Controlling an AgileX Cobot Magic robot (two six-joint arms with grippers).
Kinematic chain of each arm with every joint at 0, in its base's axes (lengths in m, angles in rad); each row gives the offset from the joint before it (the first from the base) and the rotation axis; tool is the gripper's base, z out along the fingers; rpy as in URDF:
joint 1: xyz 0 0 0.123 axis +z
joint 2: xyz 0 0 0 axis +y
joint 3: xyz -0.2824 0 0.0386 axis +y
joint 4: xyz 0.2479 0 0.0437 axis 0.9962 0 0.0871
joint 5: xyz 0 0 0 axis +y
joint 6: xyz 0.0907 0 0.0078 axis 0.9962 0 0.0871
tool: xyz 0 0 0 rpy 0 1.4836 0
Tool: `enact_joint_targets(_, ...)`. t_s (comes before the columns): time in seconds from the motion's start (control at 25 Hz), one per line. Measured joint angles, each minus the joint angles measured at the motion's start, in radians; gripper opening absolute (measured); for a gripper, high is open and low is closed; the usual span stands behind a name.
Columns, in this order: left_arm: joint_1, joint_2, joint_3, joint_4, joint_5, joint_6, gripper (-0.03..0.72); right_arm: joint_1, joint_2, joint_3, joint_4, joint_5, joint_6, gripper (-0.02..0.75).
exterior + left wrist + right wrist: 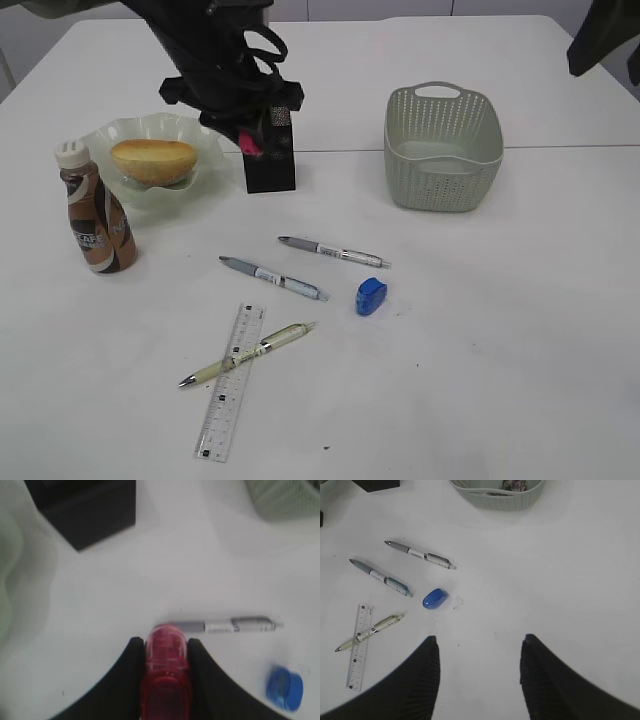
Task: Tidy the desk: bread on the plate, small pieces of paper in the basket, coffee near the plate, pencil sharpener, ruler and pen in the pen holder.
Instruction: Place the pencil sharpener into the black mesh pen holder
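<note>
My left gripper (165, 645) is shut on a red pencil sharpener (166, 675), held above the desk just in front of the black pen holder (272, 165); in the exterior view the sharpener (247, 146) shows pink under the arm. A blue pencil sharpener (371, 296) lies on the desk (520, 330). Two grey pens (335, 251) (273, 277) and a greenish pen (248, 354) lie loose, the last across the clear ruler (230, 385). The bread (153, 160) sits on the green plate (205, 135), the coffee (95, 215) beside it. My right gripper (479, 642) hangs open over bare desk.
The basket (442, 150) stands at the back right, with paper pieces (512, 485) inside it. A tiny clear scrap (458, 600) lies next to the blue sharpener (434, 598). Part of the right arm (600, 40) shows at the top right corner.
</note>
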Motion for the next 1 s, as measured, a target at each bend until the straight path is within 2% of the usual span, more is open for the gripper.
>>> enact_joint_targets(0.32, 0.002, 0.004, -0.002, 0.100, -0.433, -0.002, 0.158, 0.000, 0.000, 0.000, 0.000, 0.000, 0.000, 0.386)
enact_joint_targets(0.44, 0.014, 0.026, -0.004, 0.113, -0.540, -0.002, 0.158, 0.000, 0.000, 0.000, 0.000, 0.000, 0.000, 0.386)
enact_joint_targets(0.72, 0.060, 0.123, -0.005, 0.101, -0.665, -0.002, 0.158, 0.000, 0.002, 0.000, 0.013, 0.000, 0.000, 0.386)
enact_joint_targets(1.0, 0.064, 0.181, -0.006, 0.097, -0.786, -0.002, 0.158, 0.000, 0.002, 0.000, 0.044, 0.000, 0.000, 0.386)
